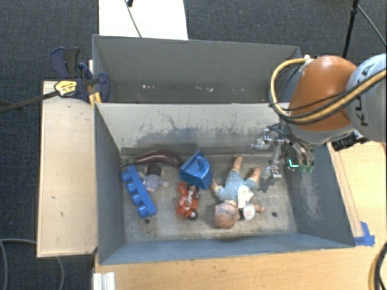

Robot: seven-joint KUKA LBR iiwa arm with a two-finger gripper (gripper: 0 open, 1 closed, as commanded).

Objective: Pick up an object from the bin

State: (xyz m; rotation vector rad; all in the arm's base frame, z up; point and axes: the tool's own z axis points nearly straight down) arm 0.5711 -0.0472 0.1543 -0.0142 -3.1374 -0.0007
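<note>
Light-blue-clothed doll (234, 193) lies on the grey bin (181, 125) floor, right of centre. The gripper (273, 167) is just beside it; whether it is open or closed, I cannot tell.

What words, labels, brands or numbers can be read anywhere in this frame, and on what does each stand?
No text can be read here.
Grey arm link: a dark marking beside the orange cover, cut off and illegible.
Doll, red toy car, blue studded block, blue box: no print visible on any of them.
</note>
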